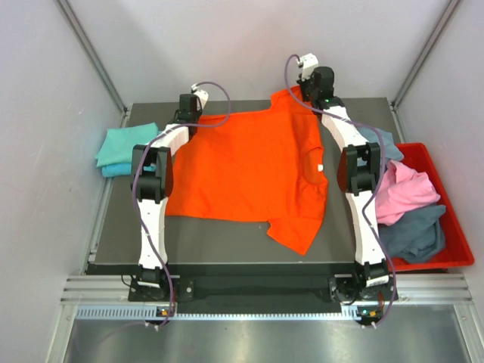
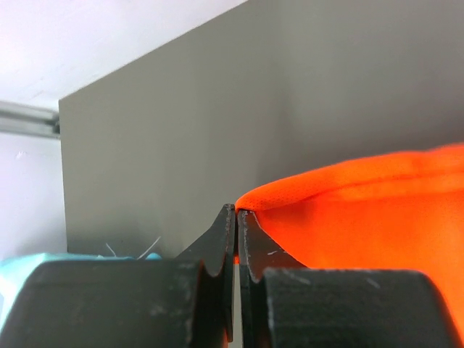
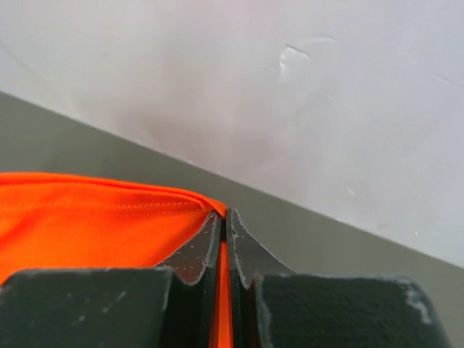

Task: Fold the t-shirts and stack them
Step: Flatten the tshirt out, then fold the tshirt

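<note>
- While both hands sit at the far edge of the bench (image 1: pixel 212 236), the orange t-shirt (image 1: pixel 242 166) lies spread flat across its middle, reaching from their fingertips back toward me.
- My left hand (image 2: pixel 237 217) is clamped shut on the shirt's far left corner, at the hem end. The left wrist view shows orange cloth pinched between the closed jaws.
- My right hand (image 3: pixel 223 217) is likewise closed on orange cloth, at the far sleeve on the shirt's right end.
- The shirt's long axis runs left to right across the bench. The hem is to my left and the neck to my right, with the small white neck label (image 1: pixel 321 167) showing beside the right arm.
- One sleeve points away from me at the far edge. The other points toward me at the near right.
- As I judge it, the coming move turns on this: I hold the far long side and the free long side lies nearer me, so a fold would carry far edge to near edge. Each hand is nearest its own end.
- Folded teal t-shirts (image 1: pixel 125 147) lie at the bench's left edge.
- A pink t-shirt (image 1: pixel 404 193) and a grey-blue t-shirt (image 1: pixel 416 234) sit crumpled in the red bin (image 1: pixel 446 174) on the right.
</note>
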Robot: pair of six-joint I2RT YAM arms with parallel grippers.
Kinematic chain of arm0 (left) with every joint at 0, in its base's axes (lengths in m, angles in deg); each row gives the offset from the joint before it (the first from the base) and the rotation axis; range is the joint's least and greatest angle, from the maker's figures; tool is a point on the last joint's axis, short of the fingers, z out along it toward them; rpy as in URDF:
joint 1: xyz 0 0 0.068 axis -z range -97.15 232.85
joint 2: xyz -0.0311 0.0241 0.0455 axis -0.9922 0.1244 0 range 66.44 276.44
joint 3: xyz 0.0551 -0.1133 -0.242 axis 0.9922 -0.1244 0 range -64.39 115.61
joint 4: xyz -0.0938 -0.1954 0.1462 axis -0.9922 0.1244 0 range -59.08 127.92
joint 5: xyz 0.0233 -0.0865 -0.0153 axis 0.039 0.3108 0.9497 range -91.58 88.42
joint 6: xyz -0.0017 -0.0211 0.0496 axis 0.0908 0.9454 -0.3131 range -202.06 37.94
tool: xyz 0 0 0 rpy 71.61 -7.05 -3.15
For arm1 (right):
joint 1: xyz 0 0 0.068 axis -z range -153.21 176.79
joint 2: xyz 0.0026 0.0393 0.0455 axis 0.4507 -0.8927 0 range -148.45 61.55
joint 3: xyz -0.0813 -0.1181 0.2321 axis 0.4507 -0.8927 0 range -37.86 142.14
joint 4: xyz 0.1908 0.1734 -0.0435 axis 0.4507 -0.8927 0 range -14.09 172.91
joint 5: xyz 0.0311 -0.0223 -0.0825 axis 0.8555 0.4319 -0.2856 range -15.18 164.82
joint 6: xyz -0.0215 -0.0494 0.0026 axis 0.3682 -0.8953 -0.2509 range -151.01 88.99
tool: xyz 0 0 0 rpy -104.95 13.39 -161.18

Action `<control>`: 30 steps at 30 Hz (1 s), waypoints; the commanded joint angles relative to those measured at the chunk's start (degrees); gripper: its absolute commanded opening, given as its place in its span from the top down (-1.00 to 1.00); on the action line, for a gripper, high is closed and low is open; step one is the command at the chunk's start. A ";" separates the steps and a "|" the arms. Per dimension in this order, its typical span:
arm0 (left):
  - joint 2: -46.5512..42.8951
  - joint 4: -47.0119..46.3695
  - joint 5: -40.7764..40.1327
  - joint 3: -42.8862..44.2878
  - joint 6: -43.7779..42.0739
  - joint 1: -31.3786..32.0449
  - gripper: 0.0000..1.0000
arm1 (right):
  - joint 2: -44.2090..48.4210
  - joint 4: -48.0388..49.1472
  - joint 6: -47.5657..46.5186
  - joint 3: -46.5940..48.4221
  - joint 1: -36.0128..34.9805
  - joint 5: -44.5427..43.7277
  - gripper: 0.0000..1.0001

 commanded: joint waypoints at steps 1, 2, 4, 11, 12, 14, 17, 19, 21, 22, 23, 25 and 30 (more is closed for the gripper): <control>-0.61 -3.01 -3.77 1.27 2.25 -0.85 1.00 | -2.73 4.85 2.03 4.42 -0.75 -0.66 1.00; -1.22 -3.09 -3.95 0.48 2.52 -0.85 1.00 | -2.82 5.02 3.00 4.42 -1.10 -0.48 1.00; -2.71 -3.36 -4.21 -1.81 2.26 -0.94 1.00 | -2.21 4.94 3.53 3.80 -2.07 0.66 1.00; -4.40 -3.71 -3.60 -2.96 1.56 -1.20 1.00 | 2.00 4.15 3.71 -1.20 -2.95 1.28 1.00; -4.48 -3.54 -3.51 -2.35 1.47 -1.20 1.00 | 2.53 3.97 3.45 -1.73 -2.77 0.84 1.00; -4.92 -3.27 -3.42 -1.73 1.21 -1.20 1.00 | 4.55 3.27 2.84 -3.57 -2.77 0.75 1.00; -6.59 -3.01 -3.16 -1.29 0.16 -1.29 1.00 | 8.76 2.83 1.96 -7.34 -2.51 1.01 1.00; -8.51 -1.18 -2.20 -2.25 -0.98 -1.55 1.00 | 11.32 2.83 1.69 -11.29 -2.42 1.10 1.00; -10.79 -0.64 -0.10 -3.83 -2.91 -1.73 1.00 | 15.36 2.65 1.52 -14.03 -2.25 1.01 1.00; -11.51 -0.37 0.70 -4.54 -3.79 -1.81 1.00 | 16.68 2.65 1.51 -15.43 -2.16 1.01 1.00; -12.21 0.41 1.75 -5.15 -4.67 -1.90 1.00 | 19.39 2.39 1.51 -18.14 -2.07 0.93 1.00; -13.88 1.91 3.51 -6.21 -6.35 -2.17 1.00 | 22.04 2.04 1.17 -22.71 -1.89 1.28 1.00; -17.48 8.15 7.12 -8.05 -6.97 -3.31 1.00 | 29.78 1.25 0.99 -30.29 -2.07 2.42 1.00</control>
